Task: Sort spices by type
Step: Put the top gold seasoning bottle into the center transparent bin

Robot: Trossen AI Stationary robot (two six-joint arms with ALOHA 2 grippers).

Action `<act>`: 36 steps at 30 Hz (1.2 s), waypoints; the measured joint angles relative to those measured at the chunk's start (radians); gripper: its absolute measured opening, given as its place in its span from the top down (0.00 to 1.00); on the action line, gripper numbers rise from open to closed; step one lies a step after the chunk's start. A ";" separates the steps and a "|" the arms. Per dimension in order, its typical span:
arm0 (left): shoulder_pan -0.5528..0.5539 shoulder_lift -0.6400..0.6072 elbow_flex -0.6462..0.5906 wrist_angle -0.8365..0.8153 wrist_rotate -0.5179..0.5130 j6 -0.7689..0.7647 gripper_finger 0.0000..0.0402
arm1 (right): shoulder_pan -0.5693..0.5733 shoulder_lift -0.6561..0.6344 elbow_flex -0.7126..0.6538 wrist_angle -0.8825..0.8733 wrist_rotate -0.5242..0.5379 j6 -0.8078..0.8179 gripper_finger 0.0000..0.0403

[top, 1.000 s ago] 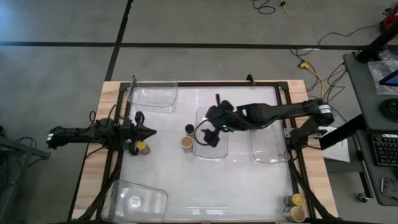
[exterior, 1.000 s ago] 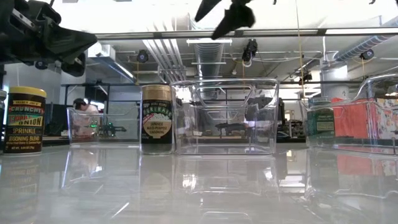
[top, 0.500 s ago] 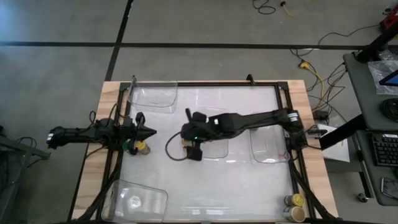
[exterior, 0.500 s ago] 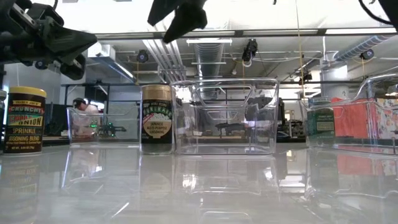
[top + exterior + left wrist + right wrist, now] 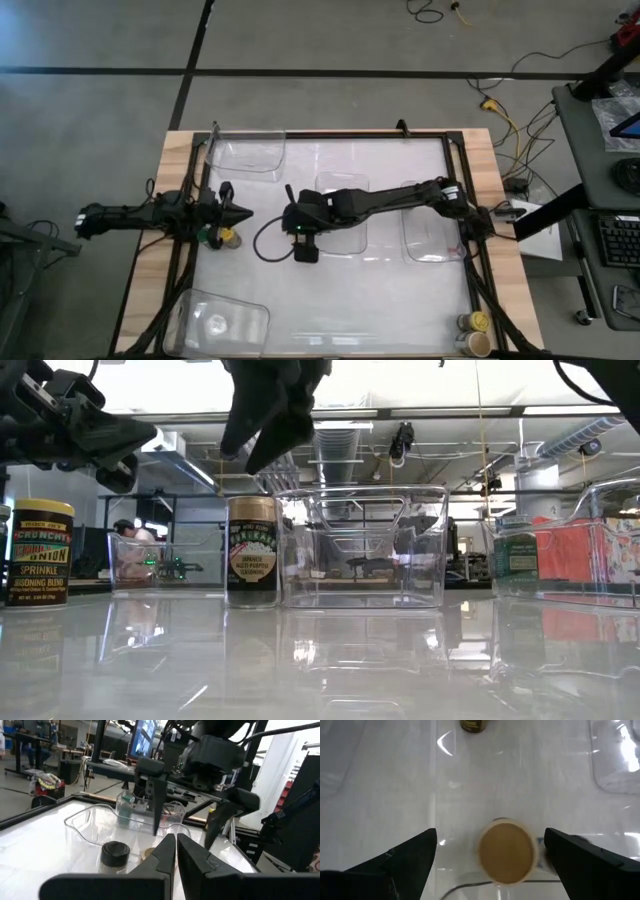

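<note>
My right gripper (image 5: 490,839) hangs open over a tan-lidded spice jar (image 5: 507,852), one finger on each side of the lid and clear of it. In the low view this gripper (image 5: 248,452) is just above the same jar (image 5: 252,550); in the high view the gripper (image 5: 302,240) hides the jar. A black-lidded jar (image 5: 114,855) stands on its base beside it. My left gripper (image 5: 243,211) is shut and waits in the air near the table's left edge, above a green-lidded jar (image 5: 209,237) and a yellow-lidded jar (image 5: 229,238).
Clear plastic bins sit at the far left (image 5: 250,155), the centre (image 5: 345,222), the right (image 5: 430,235) and the near left (image 5: 225,320). The centre bin (image 5: 362,545) stands right beside the tan-lidded jar. Two more jars (image 5: 477,333) stand at the near right corner.
My right gripper has swung from above the centre bin toward the table's left edge and come down, and now stands over the tan-lidded jar. The jars and bins have stayed in place.
</note>
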 joint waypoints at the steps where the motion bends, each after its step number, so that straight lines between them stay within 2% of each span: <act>1: 0.000 0.001 0.000 0.000 0.000 0.000 1.00 | -0.005 0.005 0.000 0.001 0.000 -0.013 0.11; 12: 0.000 0.004 0.000 -0.001 0.001 -0.010 1.00 | -0.045 0.049 -0.002 -0.027 -0.067 -0.106 0.11; 28: 0.000 0.006 0.000 -0.002 0.001 -0.010 1.00 | -0.052 0.104 -0.007 -0.030 -0.098 -0.118 0.11; 36: 0.000 0.013 0.000 -0.002 0.001 -0.010 1.00 | -0.052 0.117 -0.006 -0.027 -0.102 -0.098 0.21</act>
